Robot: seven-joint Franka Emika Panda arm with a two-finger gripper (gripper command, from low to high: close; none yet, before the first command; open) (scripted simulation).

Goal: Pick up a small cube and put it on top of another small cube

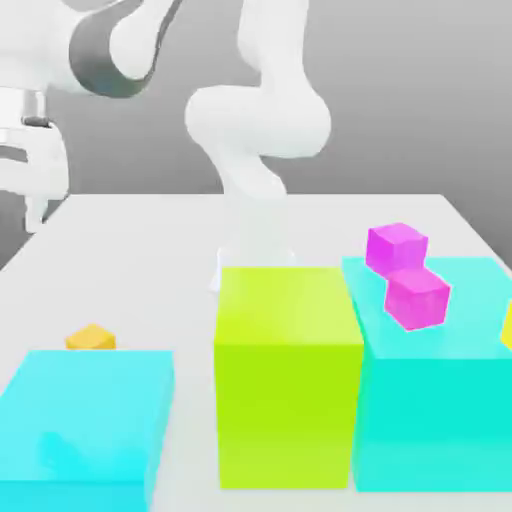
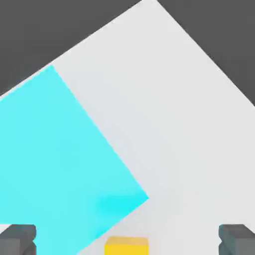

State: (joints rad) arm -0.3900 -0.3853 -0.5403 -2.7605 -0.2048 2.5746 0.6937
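We see the pincer (image 2: 127, 240) spread wide, its fingertips (image 2: 18, 238) still high above the small cube (image 1: 91, 338), not yet around it. The cube rests on the white surface (image 1: 150, 270) at twelve o'clock of the low cyan block (image 1: 85, 420).

small cube (image 2: 126, 245) beside cyan block (image 2: 55, 164) (touching?)

No legible text or markings

On the table (image 1: 150, 260), the small cube (image 1: 91, 338) sits just behind the low block (image 1: 85, 420), left of the middle block (image 1: 287, 375).
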